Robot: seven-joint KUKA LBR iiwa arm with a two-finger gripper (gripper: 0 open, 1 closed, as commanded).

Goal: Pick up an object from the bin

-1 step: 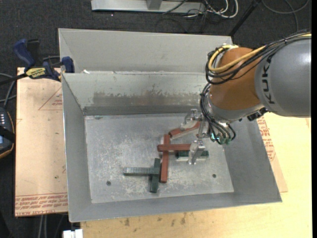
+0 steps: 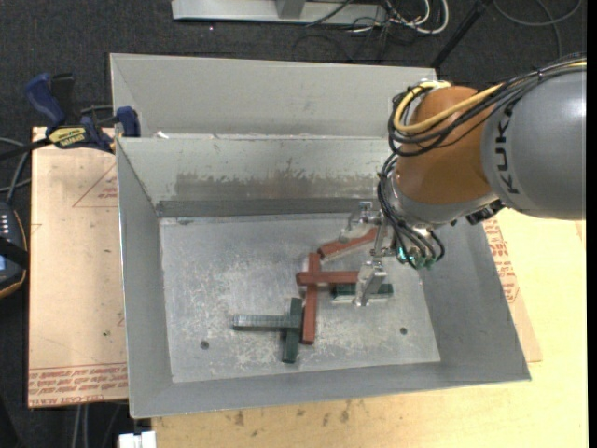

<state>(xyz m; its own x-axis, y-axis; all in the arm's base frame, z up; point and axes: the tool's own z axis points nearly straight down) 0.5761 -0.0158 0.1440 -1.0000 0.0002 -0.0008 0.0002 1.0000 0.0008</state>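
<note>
Spread wide, the hand [image 2: 367,253] sits low over the right-middle of the bin floor. Its two metal fingers [image 2: 371,280] stand well apart, one toward the back wall and one toward the front. They close on nothing that can be seen. The grey arm [image 2: 550,147] comes in from the right, with an orange cover [image 2: 448,147] and looped cables at its wrist, above the grey metal bin [image 2: 280,171].

Near the middle of the floor lies a red-brown cross [image 2: 313,283] of two flat bars, and one end of its cross-bar reaches to just beside the front finger. A dark green block [image 2: 294,332] lies at the foot of the cross, touching it. A grey bar [image 2: 261,323] runs out from the block to the left. A slanted red-brown strip [image 2: 343,246] lies just behind the cross. Its raised right end points into the gap between the fingers — whether either finger touches it cannot be told.
</note>
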